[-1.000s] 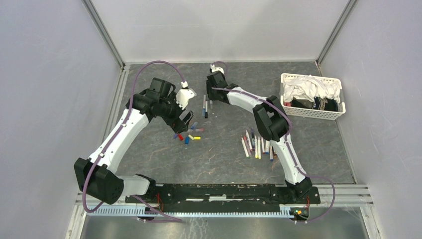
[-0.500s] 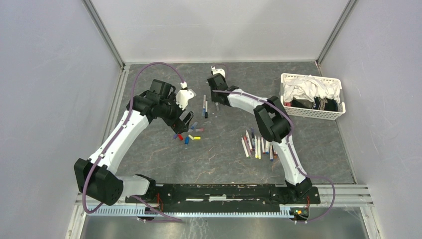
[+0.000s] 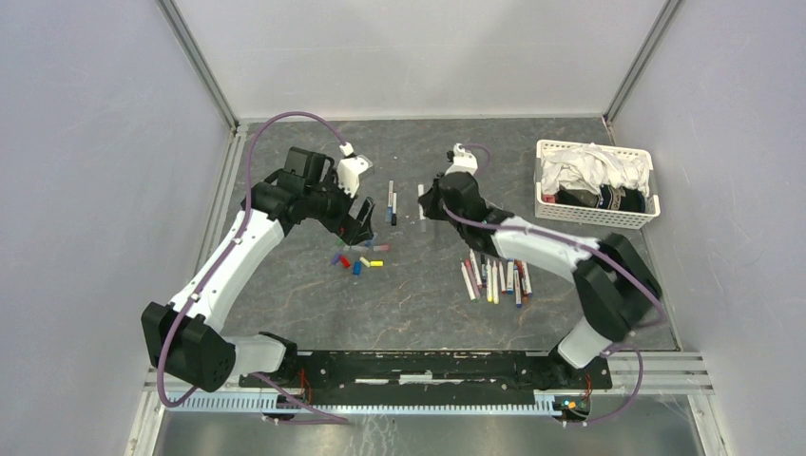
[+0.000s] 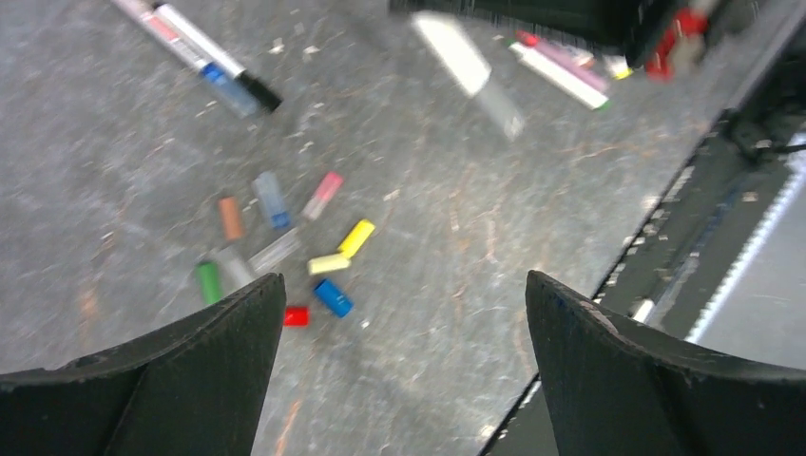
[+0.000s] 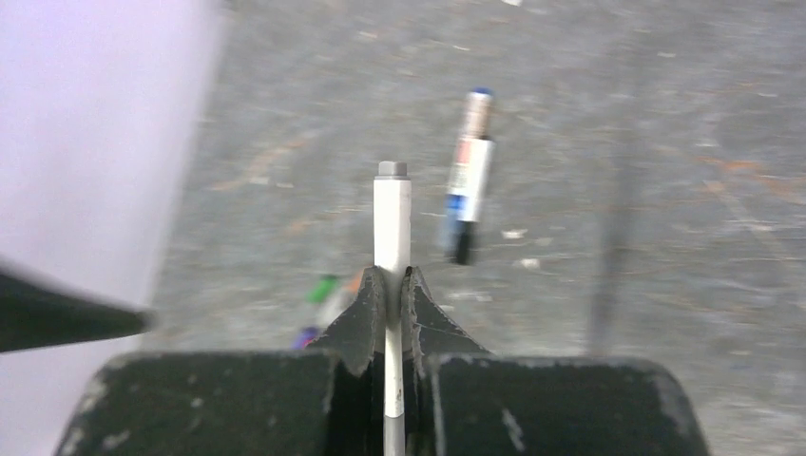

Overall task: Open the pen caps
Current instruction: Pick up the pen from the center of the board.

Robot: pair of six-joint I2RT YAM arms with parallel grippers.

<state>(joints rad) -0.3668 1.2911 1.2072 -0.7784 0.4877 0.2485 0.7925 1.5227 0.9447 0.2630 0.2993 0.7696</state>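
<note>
Right gripper (image 5: 393,285) is clamped on a white pen (image 5: 392,204), its fingers pinching the barrel partway along. The pen juts forward past the fingertips and ends in a small grey tip; whether that end carries a cap, I cannot tell. From above, this gripper (image 3: 430,202) sits over the far middle of the table (image 3: 418,313), with the pen (image 3: 422,201) at its left side.

Left gripper (image 4: 401,280) hangs with jaws spread wide and nothing between them, above a loose scatter of caps (image 4: 356,237). The caps lie on the table, apart from any pen: green, orange, blue, pink, two yellow, red and a greyish one. In the top view the left gripper (image 3: 361,220) is just beyond the caps (image 3: 359,258).

Two pens (image 3: 391,201) lie side by side between the grippers, touching neither. One of them (image 5: 466,180) shows a blue band and a dark end.

More pens (image 3: 494,280) lie in a rough row under the right arm, nearer the bases.

At the far right stands a white basket (image 3: 594,217) holding cloths (image 3: 589,166).
</note>
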